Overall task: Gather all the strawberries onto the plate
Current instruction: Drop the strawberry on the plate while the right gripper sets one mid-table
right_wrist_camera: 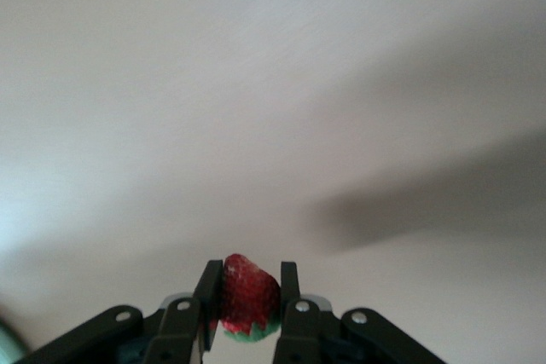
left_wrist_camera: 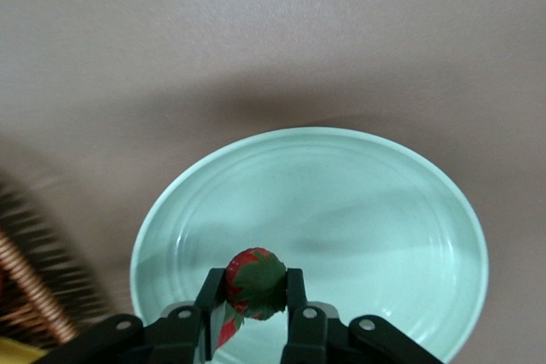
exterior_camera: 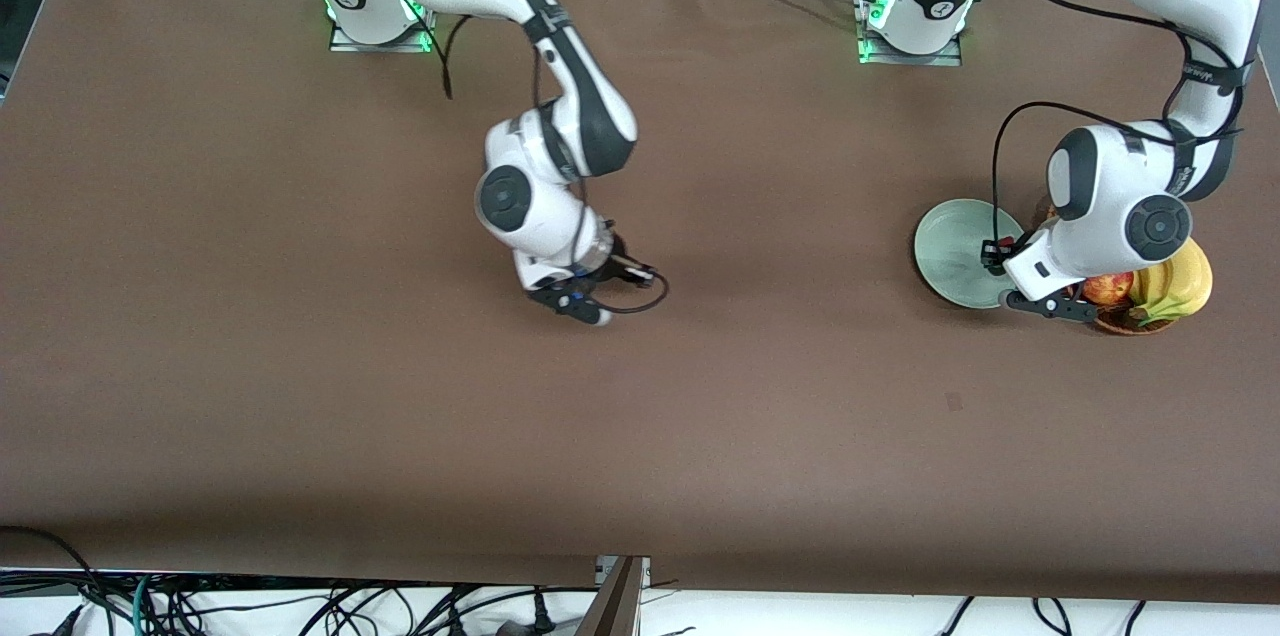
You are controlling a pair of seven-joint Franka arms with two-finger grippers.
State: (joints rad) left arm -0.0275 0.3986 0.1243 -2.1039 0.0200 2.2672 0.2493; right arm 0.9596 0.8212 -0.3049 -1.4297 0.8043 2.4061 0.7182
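Two strawberries, one gripped by each arm.

Two grippers are each clamped on fruit: the left gripper [left_wrist_camera: 256, 296] pinches a strawberry [left_wrist_camera: 254, 280] between its fingers [left_wrist_camera: 210, 294], green cap facing the wrist camera, and hangs over the plate [left_wrist_camera: 409, 202] near its rim. The plate sits on the counter [exterior_camera: 300, 396] toward the left arm's end, just beside a basket [exterior_camera: 1130, 321] holding an apple [exterior_camera: 1108, 289] and bananas [exterior_camera: 1175, 284]; from the front the left gripper [exterior_camera: 1040, 301] is mostly hidden under the wrist, so its exact spot over the rim is hard to judge. The right gripper [right_wrist_camera: 247, 300] holds a second strawberry [right_wrist_camera: 247, 296] between its fingers [right_wrist_camera: 290, 291], over bare counter mid-table, well apart from the plate.
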